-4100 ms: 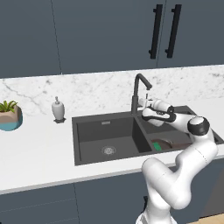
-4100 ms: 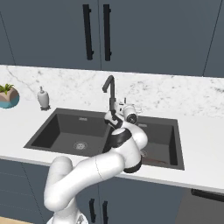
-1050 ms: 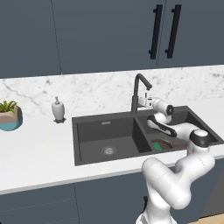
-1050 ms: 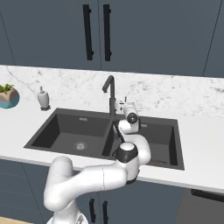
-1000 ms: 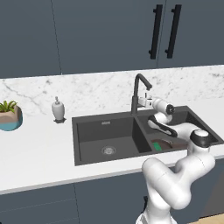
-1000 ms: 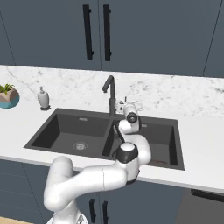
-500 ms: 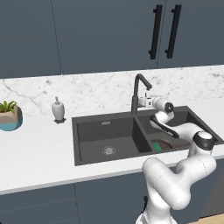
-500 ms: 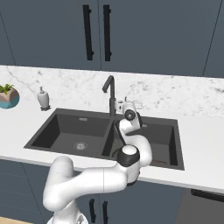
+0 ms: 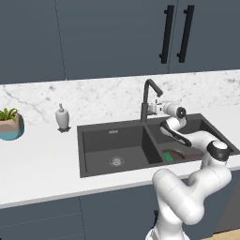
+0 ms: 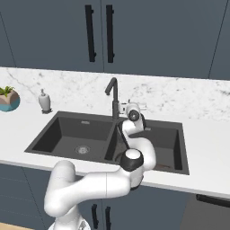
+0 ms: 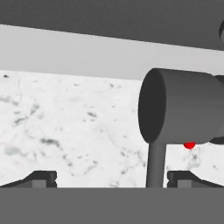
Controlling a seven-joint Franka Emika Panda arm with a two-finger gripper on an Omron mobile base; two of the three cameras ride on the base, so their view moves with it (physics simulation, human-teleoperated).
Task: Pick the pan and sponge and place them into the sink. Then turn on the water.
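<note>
Reaching for the faucet lever (image 11: 155,168), the hand (image 9: 158,107) stood wide open and empty just beside the faucet (image 9: 149,99), pan (image 9: 179,154) and sponge (image 9: 169,156) already in the sink (image 9: 112,136) below; next, nudging that lever.

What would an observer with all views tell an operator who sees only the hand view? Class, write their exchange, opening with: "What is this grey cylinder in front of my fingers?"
Observer: It is the side lever of the faucet; your open gripper is level with it, behind the sink.
Operator: Are the pan and sponge in?
Observer: Yes, the pan lies in the right basin, the sponge at its left edge.
Operator: Anything beside the sink?
Observer: A white soap dispenser stands on the counter, left of it.
</note>
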